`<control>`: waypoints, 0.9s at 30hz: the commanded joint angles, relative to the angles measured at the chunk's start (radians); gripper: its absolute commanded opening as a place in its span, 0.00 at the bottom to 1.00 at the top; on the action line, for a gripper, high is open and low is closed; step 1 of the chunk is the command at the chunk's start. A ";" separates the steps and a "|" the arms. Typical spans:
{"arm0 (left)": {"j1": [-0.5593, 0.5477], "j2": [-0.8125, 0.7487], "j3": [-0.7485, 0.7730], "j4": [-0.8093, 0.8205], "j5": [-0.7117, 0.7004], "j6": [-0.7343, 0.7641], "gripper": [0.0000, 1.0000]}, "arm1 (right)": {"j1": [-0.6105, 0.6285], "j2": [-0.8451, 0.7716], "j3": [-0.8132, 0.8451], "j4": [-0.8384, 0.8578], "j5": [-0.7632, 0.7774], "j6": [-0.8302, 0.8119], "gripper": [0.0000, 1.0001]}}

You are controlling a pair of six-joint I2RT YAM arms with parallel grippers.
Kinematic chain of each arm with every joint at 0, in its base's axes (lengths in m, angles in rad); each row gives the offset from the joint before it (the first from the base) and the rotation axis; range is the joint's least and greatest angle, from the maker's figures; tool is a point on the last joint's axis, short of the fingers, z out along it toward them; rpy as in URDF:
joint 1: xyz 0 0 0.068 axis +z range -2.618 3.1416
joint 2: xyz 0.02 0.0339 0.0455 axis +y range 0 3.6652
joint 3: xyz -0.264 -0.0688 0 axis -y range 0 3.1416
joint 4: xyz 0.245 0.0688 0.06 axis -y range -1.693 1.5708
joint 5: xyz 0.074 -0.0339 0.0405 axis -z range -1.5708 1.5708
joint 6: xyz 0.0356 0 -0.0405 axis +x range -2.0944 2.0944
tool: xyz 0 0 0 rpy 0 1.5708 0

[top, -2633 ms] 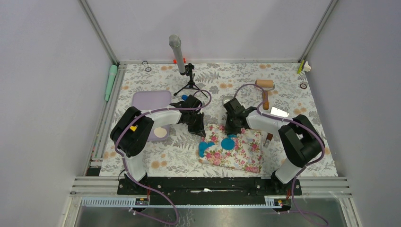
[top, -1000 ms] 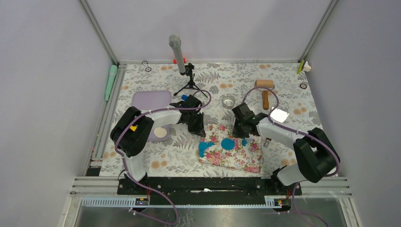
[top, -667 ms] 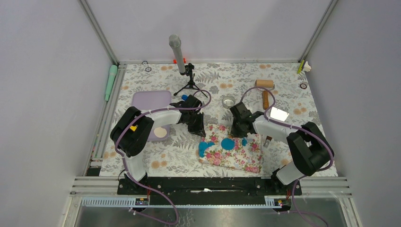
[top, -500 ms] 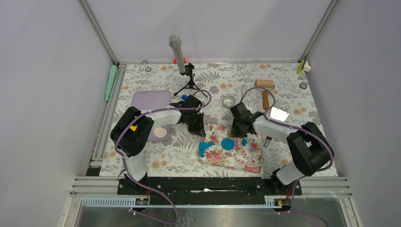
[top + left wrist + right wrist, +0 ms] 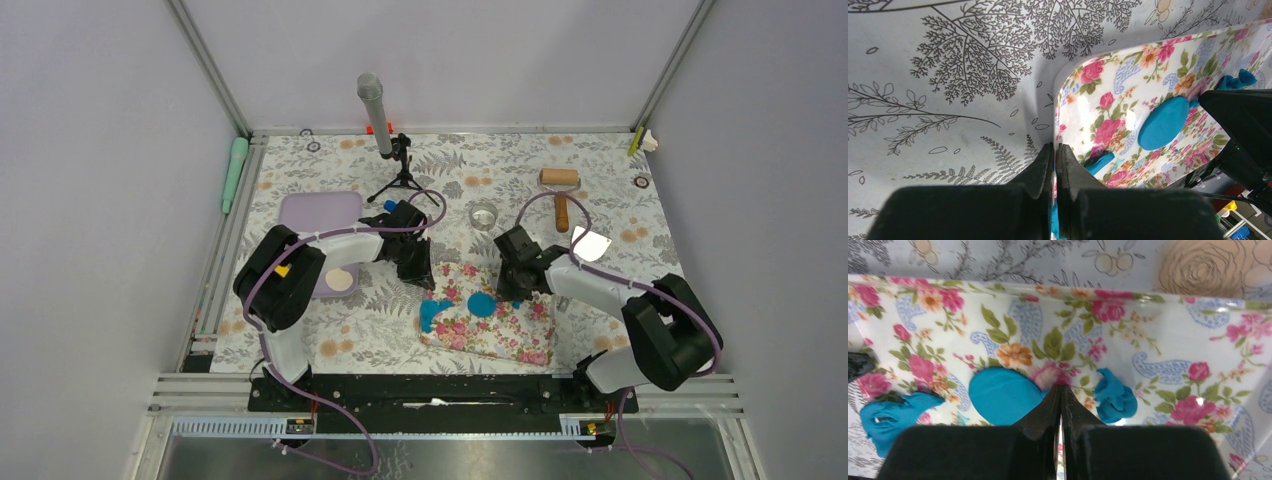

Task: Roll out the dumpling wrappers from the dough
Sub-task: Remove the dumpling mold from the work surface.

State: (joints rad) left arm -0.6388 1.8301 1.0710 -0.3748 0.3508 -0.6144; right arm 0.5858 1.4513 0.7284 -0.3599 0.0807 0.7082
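Observation:
A round blue dumpling wrapper (image 5: 482, 303) lies on the floral pink mat (image 5: 500, 335). It also shows in the right wrist view (image 5: 1003, 396) and the left wrist view (image 5: 1164, 122). A ragged dough scrap (image 5: 435, 313) lies at the mat's left, and a small dough lump (image 5: 517, 298) sits right of the disc (image 5: 1113, 396). My left gripper (image 5: 422, 275) is shut on the mat's left back edge (image 5: 1060, 125). My right gripper (image 5: 513, 286) is shut and empty, its tips (image 5: 1059, 388) low over the mat between disc and lump.
A wooden roller (image 5: 560, 185) lies at the back right, and a clear round cutter (image 5: 483, 215) stands behind the mat. A purple tray (image 5: 318, 215) holds a cream disc (image 5: 340, 280) at the left. A microphone tripod (image 5: 400, 170) stands at the back. A shiny scraper (image 5: 590, 243) lies at the right.
My right gripper has moved right and nearer along the mat's back edge. The small blue lump now shows apart from it, beside the disc. The left arm has not moved.

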 commanded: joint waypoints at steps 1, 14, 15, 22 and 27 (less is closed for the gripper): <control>0.008 0.049 -0.012 -0.056 -0.041 0.008 0.00 | -0.005 -0.053 -0.033 -0.078 0.018 -0.011 0.06; 0.009 0.038 -0.011 -0.057 -0.047 0.008 0.00 | -0.005 -0.206 0.010 -0.090 0.056 0.028 0.08; 0.009 0.037 -0.010 -0.056 -0.046 0.008 0.00 | -0.004 -0.194 0.028 -0.072 0.046 0.031 0.08; 0.008 0.038 -0.007 -0.062 -0.046 0.014 0.00 | -0.005 -0.032 0.080 0.031 0.011 0.042 0.06; 0.008 0.042 -0.004 -0.070 -0.048 0.018 0.00 | -0.004 0.042 0.101 0.005 0.015 0.039 0.04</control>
State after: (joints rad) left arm -0.6361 1.8317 1.0721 -0.3756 0.3569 -0.6136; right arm 0.5858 1.4578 0.7856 -0.3534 0.0933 0.7361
